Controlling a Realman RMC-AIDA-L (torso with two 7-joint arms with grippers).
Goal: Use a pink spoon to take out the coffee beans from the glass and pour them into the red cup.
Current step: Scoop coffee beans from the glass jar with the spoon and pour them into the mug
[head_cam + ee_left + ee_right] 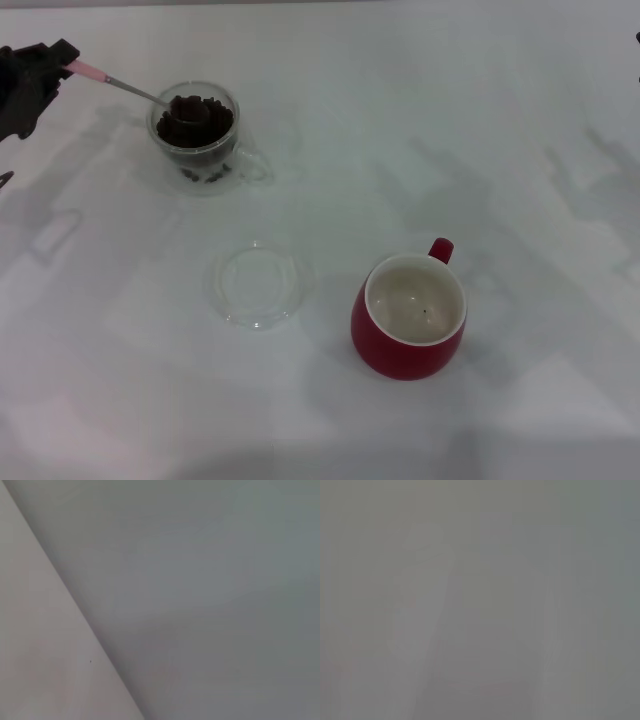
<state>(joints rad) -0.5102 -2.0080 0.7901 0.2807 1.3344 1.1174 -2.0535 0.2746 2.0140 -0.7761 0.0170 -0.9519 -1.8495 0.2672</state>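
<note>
So our left gripper [45, 65] sits at the far left edge of the table [520, 150], clamped on the pale handle end of the pink spoon [120, 85]. We're holding it way out at the tip so the spoon reaches in at a slant and its metal bowl lands inside the glass [195, 130], right on top of the coffee beans [195, 118]. Looks like we're mid-scoop, nothing lifted out yet as far as we can judge. The red cup [408, 318] waits well apart, nearer us and to the right, mouth up with a dark speck inside. A flat clear dish [258, 283] lies between glass and cup. Right gripper isn't in view, and the wrist views show nothing useful.
</note>
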